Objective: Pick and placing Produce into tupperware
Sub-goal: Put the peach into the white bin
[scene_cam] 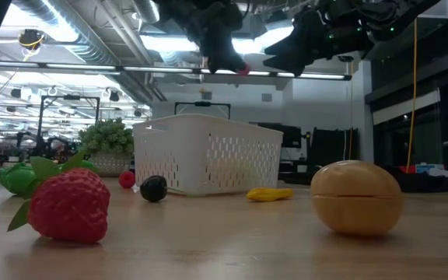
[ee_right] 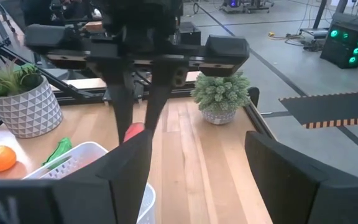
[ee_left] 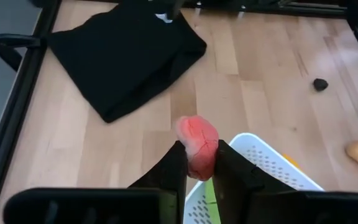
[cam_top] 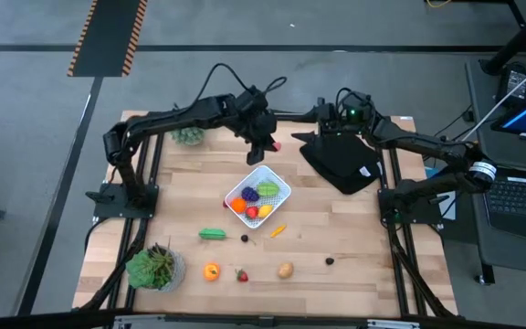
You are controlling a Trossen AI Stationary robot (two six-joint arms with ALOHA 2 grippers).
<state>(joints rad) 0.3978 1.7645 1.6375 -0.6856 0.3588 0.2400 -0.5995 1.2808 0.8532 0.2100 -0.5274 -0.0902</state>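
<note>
From above, the left gripper (cam_top: 270,146) sits over the bench's far middle, just past the far corner of the tupperware (cam_top: 278,177), fingers pinched on a small red produce piece (cam_top: 275,146). The white container is near the bench's centre with purple, green, orange, red and yellow bits already in it. Loose along the near edge: a green piece (cam_top: 212,234), an orange one (cam_top: 211,270), a strawberry (cam_top: 241,275) and a tan one (cam_top: 285,270). The right gripper (cam_top: 329,117) hangs over the black cloth (cam_top: 341,161) at the far right corner.

Table-level view: strawberry (scene_cam: 67,205) and tan piece (scene_cam: 356,196) sit up front, the tupperware (scene_cam: 207,162) behind, and the red bit (scene_cam: 241,69) is held high above it.

Left wrist cam: both fingers (ee_left: 169,171) squeeze the red piece (ee_left: 198,145) right over the container's rim (ee_left: 253,149), cloth (ee_left: 126,53) beyond.

Right wrist cam: its own fingers (ee_right: 126,168) are spread wide with nothing between them, facing the left gripper (ee_right: 135,127) and a potted plant (ee_right: 220,96) at the far edge.
</note>
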